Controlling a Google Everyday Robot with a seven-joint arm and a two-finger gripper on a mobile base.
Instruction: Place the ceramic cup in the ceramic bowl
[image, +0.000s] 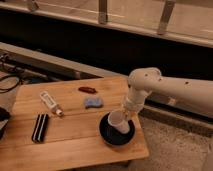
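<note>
Leaning with its mouth tipped toward the left and its narrower base toward the arm, the single ceramic cup (117, 121) sat inside the one ceramic bowl (109, 137), its long axis slanted rather than upright. The gripper (126, 114) hung at the cup's upper right side, right over the bowl's far rim, at the end of the white arm (170, 90) that reached in from the right; whether its fingers were clamped on the cup or spread apart could not be told. The bowl held nothing else that showed, and it stood near the front right corner of the wooden table (75, 142). Four other items lay on the tabletop, one of each: a slim white bottle (50, 103) lying flat on a diagonal at the left, a black rectangular object with pale stripes (40, 127) in front of it, a small blue item, possibly a sponge (93, 102), just behind the bowl, and a reddish-brown object (87, 90) farther back. A dark cable (10, 82) curled beyond the table's left edge.
</note>
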